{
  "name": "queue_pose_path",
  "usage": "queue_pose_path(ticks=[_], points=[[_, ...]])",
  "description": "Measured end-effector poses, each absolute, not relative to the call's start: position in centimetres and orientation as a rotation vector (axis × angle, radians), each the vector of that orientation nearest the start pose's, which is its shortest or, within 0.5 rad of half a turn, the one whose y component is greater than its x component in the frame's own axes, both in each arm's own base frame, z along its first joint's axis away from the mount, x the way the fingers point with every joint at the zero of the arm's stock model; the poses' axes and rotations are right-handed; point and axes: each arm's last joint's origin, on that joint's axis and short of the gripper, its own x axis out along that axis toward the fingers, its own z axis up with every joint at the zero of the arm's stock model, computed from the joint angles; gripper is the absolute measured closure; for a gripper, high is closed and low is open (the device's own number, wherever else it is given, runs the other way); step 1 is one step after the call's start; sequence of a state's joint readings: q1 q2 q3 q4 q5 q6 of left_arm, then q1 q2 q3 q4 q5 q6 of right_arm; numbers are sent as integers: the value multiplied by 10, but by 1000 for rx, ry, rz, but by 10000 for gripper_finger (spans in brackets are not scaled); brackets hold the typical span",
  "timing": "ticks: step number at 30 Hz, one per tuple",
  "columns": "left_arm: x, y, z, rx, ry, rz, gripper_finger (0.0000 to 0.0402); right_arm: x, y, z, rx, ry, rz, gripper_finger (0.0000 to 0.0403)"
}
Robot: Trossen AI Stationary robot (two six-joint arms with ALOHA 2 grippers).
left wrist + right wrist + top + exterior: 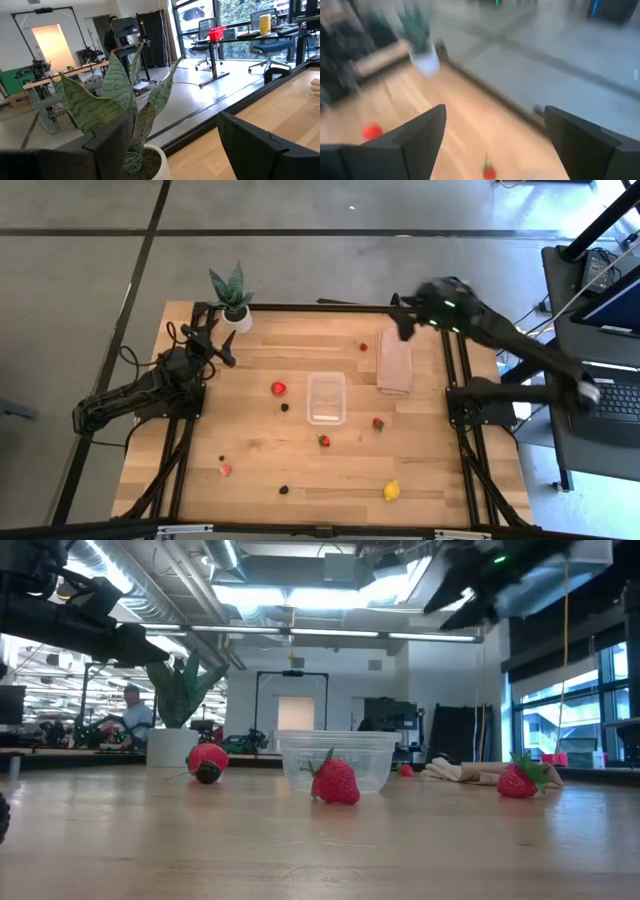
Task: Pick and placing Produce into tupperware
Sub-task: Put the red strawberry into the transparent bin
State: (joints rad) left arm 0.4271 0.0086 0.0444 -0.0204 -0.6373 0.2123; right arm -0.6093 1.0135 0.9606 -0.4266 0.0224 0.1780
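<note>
- The tupperware (326, 398) stands upright near the middle of the table (260, 470), clear and with nothing visible inside from above; the low view shows it (336, 759) behind a strawberry.
- The produce lies scattered on the table around it, none of it inside: one strawberry (278, 388) to its left with a dark berry (285, 407) just beside it, another strawberry (324, 441) just in front of the container, and a third strawberry (378, 423) off its right front corner.
- A small red piece (363, 347) sits toward the far edge, near the cloth.
- Along the near side lie a pinkish piece (226, 470), a small dark berry (221, 458) just beside it, another dark berry (284, 489) and the yellow lemon (391, 491).
- A folded pinkish cloth (394, 366) lies to the right of the tupperware, apart from it.
- The right gripper (402, 320) hangs above the table's far right corner, beyond the cloth; its fingers (422, 137) stand apart and hold nothing.
- The left gripper (218, 340) sits at the far left of the table, just beside a potted plant (232, 299); its fingers (107, 145) are apart and empty, with the plant's leaves right ahead of them.
- In the low view a person (134, 712) sits in the room beyond the table.
</note>
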Motion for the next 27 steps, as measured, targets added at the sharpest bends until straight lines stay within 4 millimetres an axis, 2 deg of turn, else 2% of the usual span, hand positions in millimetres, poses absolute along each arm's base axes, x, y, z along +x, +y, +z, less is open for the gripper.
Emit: queue_pose_path(ticks=[6,12,20,27], points=[[75,53,176,190,97,1062,117,228,-159,310,357,817,-597,66],[75,53,176,190,98,1062,117,268,-184,277,310,988,-523,66],[75,53,176,190,98,1062,117,285,-196,229,337,1236,-474,66],[75,53,176,190,98,1062,117,300,-196,191,306,1356,-404,66]])
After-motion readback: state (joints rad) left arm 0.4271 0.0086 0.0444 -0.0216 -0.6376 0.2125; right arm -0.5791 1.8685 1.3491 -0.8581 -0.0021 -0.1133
